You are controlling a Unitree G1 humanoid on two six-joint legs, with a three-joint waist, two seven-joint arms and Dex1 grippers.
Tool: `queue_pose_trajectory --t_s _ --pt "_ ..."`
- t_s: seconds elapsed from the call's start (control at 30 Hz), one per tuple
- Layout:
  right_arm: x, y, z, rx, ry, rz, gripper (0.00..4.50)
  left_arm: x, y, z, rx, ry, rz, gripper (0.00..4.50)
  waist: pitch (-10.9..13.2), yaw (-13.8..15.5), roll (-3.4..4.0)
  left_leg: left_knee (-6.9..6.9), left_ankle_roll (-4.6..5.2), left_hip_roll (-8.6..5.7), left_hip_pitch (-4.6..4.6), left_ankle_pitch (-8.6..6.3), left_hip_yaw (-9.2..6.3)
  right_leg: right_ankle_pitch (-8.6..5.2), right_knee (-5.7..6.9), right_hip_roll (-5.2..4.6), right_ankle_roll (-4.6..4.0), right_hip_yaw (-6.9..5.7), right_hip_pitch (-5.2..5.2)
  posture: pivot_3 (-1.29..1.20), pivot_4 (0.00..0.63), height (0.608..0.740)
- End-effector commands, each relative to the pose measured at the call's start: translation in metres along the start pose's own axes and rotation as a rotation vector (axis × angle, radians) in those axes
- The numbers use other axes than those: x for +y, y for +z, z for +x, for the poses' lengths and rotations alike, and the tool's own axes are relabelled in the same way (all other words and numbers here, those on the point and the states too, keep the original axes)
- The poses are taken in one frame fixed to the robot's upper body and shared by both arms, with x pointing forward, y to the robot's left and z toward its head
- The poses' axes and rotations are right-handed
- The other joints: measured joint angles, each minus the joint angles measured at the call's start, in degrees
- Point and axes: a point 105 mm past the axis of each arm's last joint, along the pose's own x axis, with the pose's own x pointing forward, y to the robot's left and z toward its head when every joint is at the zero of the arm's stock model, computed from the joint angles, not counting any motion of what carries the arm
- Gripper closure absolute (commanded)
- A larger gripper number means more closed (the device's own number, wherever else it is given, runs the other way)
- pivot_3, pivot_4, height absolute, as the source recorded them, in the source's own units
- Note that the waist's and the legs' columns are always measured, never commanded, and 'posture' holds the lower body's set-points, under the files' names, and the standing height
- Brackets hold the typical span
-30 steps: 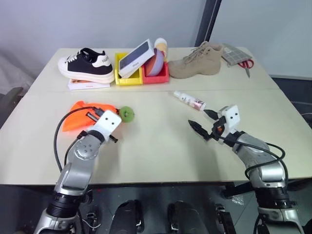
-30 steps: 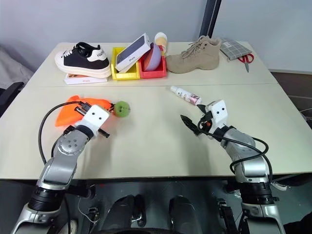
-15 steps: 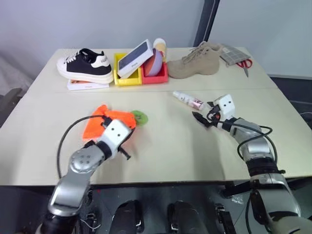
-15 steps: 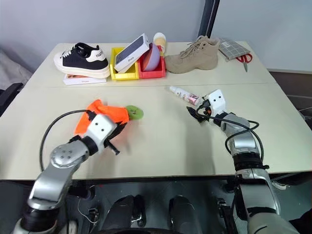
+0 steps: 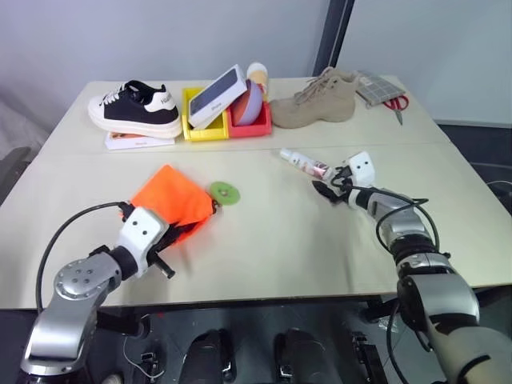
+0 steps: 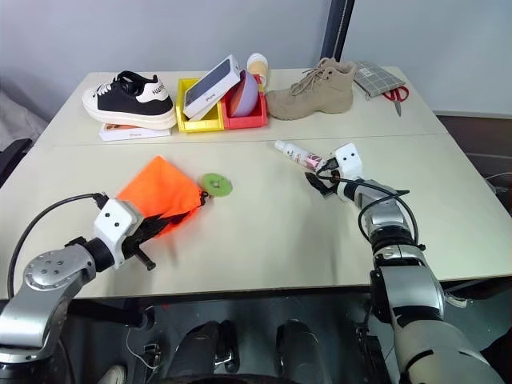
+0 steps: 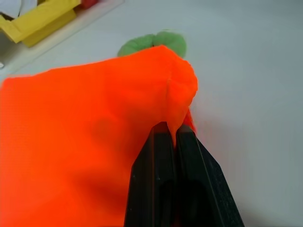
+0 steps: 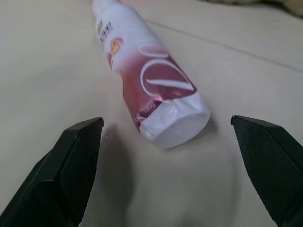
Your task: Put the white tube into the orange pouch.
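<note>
The white tube [image 8: 150, 91] lies on its side on the table [image 5: 304, 240], its pink label carrying large white looping script and a line of small print that cannot be read; in the head views it sits mid-table toward the robot's right, well apart from the orange pouch [image 5: 170, 202]. The right gripper [image 5: 330, 190] sits just beside the tube's near end with its two black fingers [image 8: 71, 161] spread wide to either side of that end, touching nothing. The left gripper [image 7: 172, 137] has its fingers pressed tight together on a pinch of the pouch's fabric, the cloth draped over their tips; the pouch rests on the table toward the robot's left, and the green disc [image 5: 225, 192] lies flat just beside it; what the pouch contains cannot be told. Along the far edge stand a yellow bin [image 5: 200, 128] and a red bin [image 5: 254, 126] touching one another; a white phone box [image 5: 216, 94] leans tilted across the yellow one, its side lettering too small to read; a purple bowl [image 5: 254, 102] stands on edge in the red one, with a cream cylinder [image 5: 258, 74] behind it. A black-and-white sneaker [image 5: 136, 106] rests on a flat white box [image 5: 132, 142] beside the yellow bin, small writing on its heel illegible; a tan boot [image 5: 316, 100] lies beside the red bin; past it are a grey checked cloth [image 5: 374, 85] and red-handled scissors [image 5: 394, 104].
</note>
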Motion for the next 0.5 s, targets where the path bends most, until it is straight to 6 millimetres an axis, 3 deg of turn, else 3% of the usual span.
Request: queue_pose_trajectory --t_s 0.03,0.2,0.3,0.43,0.5 --pt "-0.005 0.021 0.004 -0.067 -0.019 -0.018 0.00 0.000 0.009 0.003 -0.045 0.013 0.014 4.45 0.00 0.02 0.00 0.00 0.00 0.00 0.00 0.00 0.00 0.00 0.00 0.00 0.00 0.00 0.00 0.00 0.150 0.740" --pt "-0.003 0.022 0.005 -0.085 -0.014 -0.006 0.00 -0.003 0.011 0.007 -0.058 0.006 0.007 4.45 0.00 0.02 0.00 0.00 0.00 0.00 0.00 0.00 0.01 0.00 0.00 0.00 0.00 0.00 0.00 0.00 0.150 0.740" --pt "0.001 0.024 0.007 -0.101 0.009 0.010 0.86 -0.003 0.011 0.009 -0.062 0.005 0.008 4.50 0.00 0.01 0.00 0.00 -0.01 0.00 0.00 0.00 0.01 0.00 0.00 0.00 0.00 0.00 0.00 0.00 0.150 0.740" --pt "0.004 0.025 0.007 -0.112 0.019 0.007 2.88 -0.003 0.011 0.011 -0.065 0.002 0.011 4.50 0.00 -0.02 0.01 -0.01 -0.01 0.00 0.00 0.00 0.01 0.00 0.00 0.00 0.00 0.00 0.00 0.00 0.150 0.740" --pt "0.006 0.025 0.007 -0.118 0.026 0.000 2.88 -0.003 0.011 0.012 -0.066 -0.001 0.012 4.50 0.01 -0.02 0.02 -0.01 -0.01 0.00 0.00 0.00 0.01 0.00 0.00 0.00 0.00 0.00 0.00 0.00 0.150 0.740"
